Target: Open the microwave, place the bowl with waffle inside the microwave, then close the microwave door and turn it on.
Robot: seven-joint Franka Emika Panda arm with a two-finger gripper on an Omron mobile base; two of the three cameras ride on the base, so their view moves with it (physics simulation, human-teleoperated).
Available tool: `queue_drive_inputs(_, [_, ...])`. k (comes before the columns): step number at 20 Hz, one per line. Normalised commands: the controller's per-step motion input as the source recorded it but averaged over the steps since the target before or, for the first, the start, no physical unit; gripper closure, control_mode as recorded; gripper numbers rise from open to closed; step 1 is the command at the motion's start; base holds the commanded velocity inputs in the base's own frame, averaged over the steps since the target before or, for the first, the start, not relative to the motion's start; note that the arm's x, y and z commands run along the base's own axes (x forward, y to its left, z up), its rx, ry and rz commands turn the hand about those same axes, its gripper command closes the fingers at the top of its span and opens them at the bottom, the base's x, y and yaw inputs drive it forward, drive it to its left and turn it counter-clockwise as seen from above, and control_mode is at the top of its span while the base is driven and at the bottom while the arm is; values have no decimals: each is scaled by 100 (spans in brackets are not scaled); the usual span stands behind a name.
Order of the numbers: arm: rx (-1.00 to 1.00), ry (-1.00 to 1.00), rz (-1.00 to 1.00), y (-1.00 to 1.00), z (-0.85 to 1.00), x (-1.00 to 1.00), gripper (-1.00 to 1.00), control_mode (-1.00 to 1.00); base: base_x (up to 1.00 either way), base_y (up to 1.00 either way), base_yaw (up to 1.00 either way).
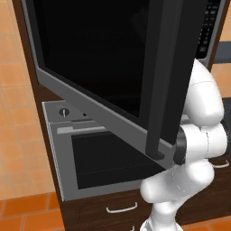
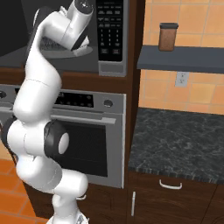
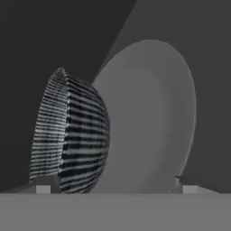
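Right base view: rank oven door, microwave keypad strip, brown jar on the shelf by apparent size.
1. oven door, largest, though the arm covers part of it
2. microwave keypad strip
3. brown jar, smallest; it stands farther back, so its true size is unsure

microwave door swung open, oven below

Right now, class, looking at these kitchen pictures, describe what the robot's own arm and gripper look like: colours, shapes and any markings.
The arm is glossy white, built of rounded, bulbous segments with smooth curves. Dark grey to black rings and caps mark its joints. The wrist end is a white cylinder with a dark round cap. The gripper shows two small dark square-tipped fingertips. No cables or markings are visible.
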Motion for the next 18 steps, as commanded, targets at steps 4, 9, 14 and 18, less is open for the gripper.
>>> queue_drive_inputs(4, [0, -17, 0, -60, 16, -100, -100, -100, 0, 0, 0])
queue_drive_inputs(9, [-1, -14, 0, -32, -5, -100, -100, -100, 0, 0, 0])
queue_drive_inputs(14, [-2, -9, 3, -20, -30, -100, 100, -100, 0, 0, 0])
queue_drive_inputs(18, [-1, -8, 0, -20, -14, -100, 100, -100, 0, 0, 0])
